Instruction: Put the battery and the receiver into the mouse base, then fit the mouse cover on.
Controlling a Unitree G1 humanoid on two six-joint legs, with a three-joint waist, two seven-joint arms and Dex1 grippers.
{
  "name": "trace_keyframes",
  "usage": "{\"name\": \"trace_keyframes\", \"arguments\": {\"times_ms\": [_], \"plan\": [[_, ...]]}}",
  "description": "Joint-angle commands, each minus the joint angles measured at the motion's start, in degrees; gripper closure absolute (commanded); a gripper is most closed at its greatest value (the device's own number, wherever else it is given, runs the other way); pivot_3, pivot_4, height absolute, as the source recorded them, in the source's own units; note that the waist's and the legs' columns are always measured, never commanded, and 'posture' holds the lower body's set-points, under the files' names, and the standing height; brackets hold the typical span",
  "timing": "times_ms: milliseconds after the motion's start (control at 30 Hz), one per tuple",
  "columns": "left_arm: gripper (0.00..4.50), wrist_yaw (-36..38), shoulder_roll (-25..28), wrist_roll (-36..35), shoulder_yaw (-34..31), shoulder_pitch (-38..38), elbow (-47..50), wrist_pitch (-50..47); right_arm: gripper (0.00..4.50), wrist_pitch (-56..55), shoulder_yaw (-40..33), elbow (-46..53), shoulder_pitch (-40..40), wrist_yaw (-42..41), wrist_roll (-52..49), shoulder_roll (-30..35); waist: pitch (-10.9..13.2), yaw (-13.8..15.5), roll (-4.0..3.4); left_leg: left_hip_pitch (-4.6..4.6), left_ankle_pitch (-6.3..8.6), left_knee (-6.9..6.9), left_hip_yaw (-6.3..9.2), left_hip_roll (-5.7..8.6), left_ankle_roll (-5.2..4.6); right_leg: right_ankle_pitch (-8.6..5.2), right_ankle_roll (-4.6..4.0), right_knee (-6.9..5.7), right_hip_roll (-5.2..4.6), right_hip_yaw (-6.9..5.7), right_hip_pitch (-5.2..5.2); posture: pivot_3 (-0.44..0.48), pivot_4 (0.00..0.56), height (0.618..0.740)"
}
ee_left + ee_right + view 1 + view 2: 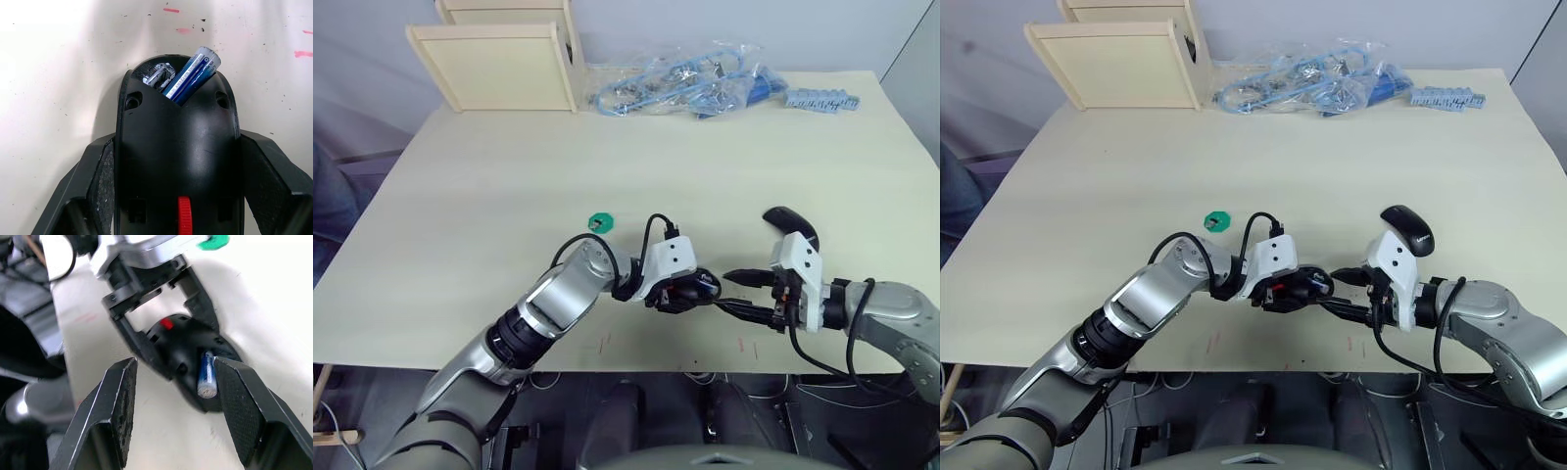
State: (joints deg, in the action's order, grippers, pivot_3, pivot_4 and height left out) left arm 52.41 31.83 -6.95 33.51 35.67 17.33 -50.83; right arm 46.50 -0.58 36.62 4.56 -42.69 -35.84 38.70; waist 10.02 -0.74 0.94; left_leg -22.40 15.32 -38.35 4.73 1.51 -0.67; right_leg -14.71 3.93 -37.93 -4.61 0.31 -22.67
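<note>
L gripper (178, 161): I see it clamped on base (178, 147), sides pinched, near desk (509, 176) front edge | battery (191, 74): lying tilted in base hollow, one end poking over rim | R gripper (176, 401): fingers apart, just beside base | cover (790, 224): on desk beyond R gripper | green disc (600, 221): well apart.

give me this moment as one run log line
left gripper: shut on base | battery: in base, tilted, end poking out | right gripper: open, facing base | cover: on table beside right arm
</note>
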Motion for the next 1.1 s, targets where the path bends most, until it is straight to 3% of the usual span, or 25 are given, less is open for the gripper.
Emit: {"name": "trace_keyframes", "arguments": {"times_ms": [33, 67, 100, 533, 767, 1100], "plan": [[1.60, 0.05, 0.58, 0.58, 0.97, -0.87, -0.89, -0.86, 3.77, -7.73, 1.81, -1.91, -1.49, 0.28, 3.63, -2.50, 0.00, 0.00, 0.00, 0.00, 0.00, 0.00, -0.01, 0.00, 0.00, 0.00, 0.00, -0.01, 0.00, 0.02, -0.01, 0.000, 0.150, 0.740], [1.60, 0.08, 0.62, 0.59, 1.02, -0.85, -0.89, -0.89, 4.30, -9.82, 2.77, -2.92, -1.92, 0.20, 4.87, -3.47, 0.00, 0.00, -0.01, 0.00, 0.00, 0.00, -0.01, 0.00, 0.00, 0.00, 0.00, -0.02, 0.00, 0.02, -0.02, 0.000, 0.150, 0.740], [1.60, 0.10, 0.63, 0.60, 1.06, -0.82, -0.89, -0.91, 4.41, -11.77, 3.53, -3.93, -2.29, 0.10, 5.75, -4.54, 0.00, -0.02, -0.01, 0.01, 0.00, 0.00, -0.01, 0.00, 0.00, 0.00, 0.00, -0.03, 0.00, 0.02, -0.02, 0.000, 0.150, 0.740], [1.60, 0.13, 0.82, 0.35, 0.99, -0.96, -0.41, -1.54, 4.41, -22.19, 8.57, -12.69, -4.54, -0.49, 12.68, -9.15, 0.00, -0.03, -0.01, 0.03, 0.00, 0.01, -0.02, 0.00, 0.01, 0.00, 0.00, -0.02, 0.01, 0.05, -0.02, 0.000, 0.150, 0.740], [1.60, -0.02, 0.54, 0.35, 1.03, -0.89, -0.74, -1.64, 4.41, -27.16, 12.69, -22.43, -7.50, -0.25, 17.52, -11.98, -0.09, -0.10, 0.04, 0.39, 0.00, 0.07, -0.16, -0.02, 0.00, -0.01, -0.01, -0.03, 0.04, 0.20, 0.23, 0.000, 0.150, 0.740], [1.60, -0.15, 0.49, 0.30, 1.31, -0.91, -0.35, -2.07, 4.41, -24.42, 16.52, -27.42, -5.26, -0.30, 21.17, -12.21, -0.82, -0.55, 0.19, 0.76, 0.01, 0.16, -0.26, -0.13, 0.00, -0.02, -0.02, 0.02, 0.17, 0.33, 0.51, 0.000, 0.150, 0.740]]}}
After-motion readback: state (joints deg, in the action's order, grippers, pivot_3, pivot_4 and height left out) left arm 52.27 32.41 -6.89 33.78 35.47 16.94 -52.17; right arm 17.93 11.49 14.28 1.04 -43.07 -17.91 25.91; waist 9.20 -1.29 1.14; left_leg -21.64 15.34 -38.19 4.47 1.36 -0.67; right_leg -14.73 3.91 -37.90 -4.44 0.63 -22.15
